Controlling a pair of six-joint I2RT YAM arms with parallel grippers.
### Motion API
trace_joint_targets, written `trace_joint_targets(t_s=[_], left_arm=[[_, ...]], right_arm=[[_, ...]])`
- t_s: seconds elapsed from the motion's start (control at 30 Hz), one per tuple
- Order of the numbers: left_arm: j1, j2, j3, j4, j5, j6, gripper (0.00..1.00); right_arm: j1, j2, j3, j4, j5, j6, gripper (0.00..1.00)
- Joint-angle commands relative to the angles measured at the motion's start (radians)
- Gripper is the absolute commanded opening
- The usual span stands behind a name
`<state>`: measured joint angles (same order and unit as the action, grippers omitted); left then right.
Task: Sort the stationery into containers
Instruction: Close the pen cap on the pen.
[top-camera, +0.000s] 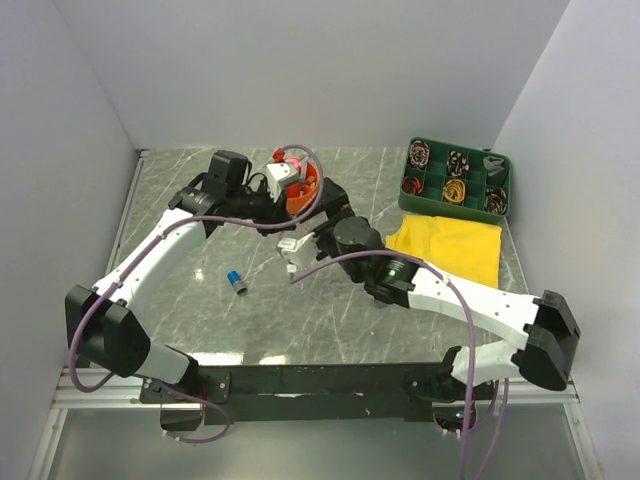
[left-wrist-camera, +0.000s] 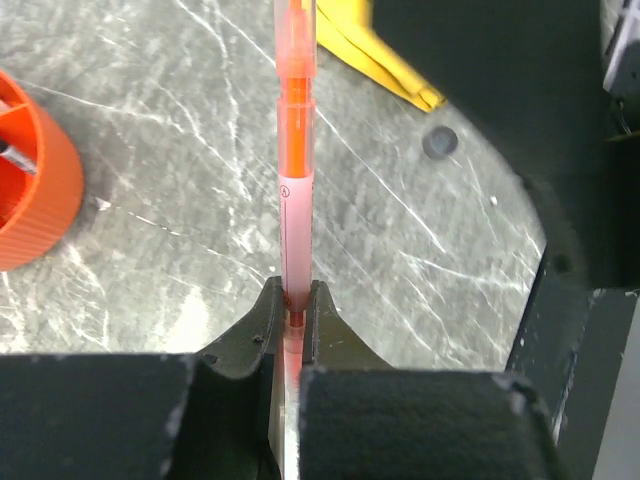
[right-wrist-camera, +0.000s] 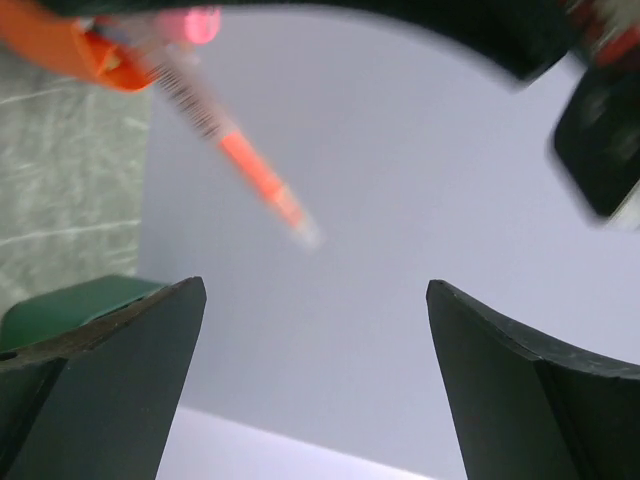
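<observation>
Two pincers. Left pincer (left-wrist-camera: 292, 300) clenched on a slim, translucent pink pen (left-wrist-camera: 293, 170), held over the veined grey desk (left-wrist-camera: 180, 260) near the round orange plastic organiser (left-wrist-camera: 40, 190). Right pincer (right-wrist-camera: 315, 290) released, dark jaws wide apart.

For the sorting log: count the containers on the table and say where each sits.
2. The orange organiser stands mid-table toward the back; the green tray sits at the far right, beside the yellow cloth. The arms may hide others.
</observation>
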<state>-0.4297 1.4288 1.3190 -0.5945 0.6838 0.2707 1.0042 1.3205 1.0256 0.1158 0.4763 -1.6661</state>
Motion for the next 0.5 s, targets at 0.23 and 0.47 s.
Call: trace_joint_targets(t_s=[0.23, 0.47], left_arm=[[0.037, -0.025, 0.089, 0.076, -0.021, -0.085, 0.01], [0.049, -0.116, 0.034, 0.191, 0.045, -0.099, 0.01]], right_arm=[[-0.13, -0.175, 0.207, -0.379, -0.105, 0.777, 1.0], [-0.591, 0.019, 0.663, -0.546, -1.084, 1.702, 0.88]])
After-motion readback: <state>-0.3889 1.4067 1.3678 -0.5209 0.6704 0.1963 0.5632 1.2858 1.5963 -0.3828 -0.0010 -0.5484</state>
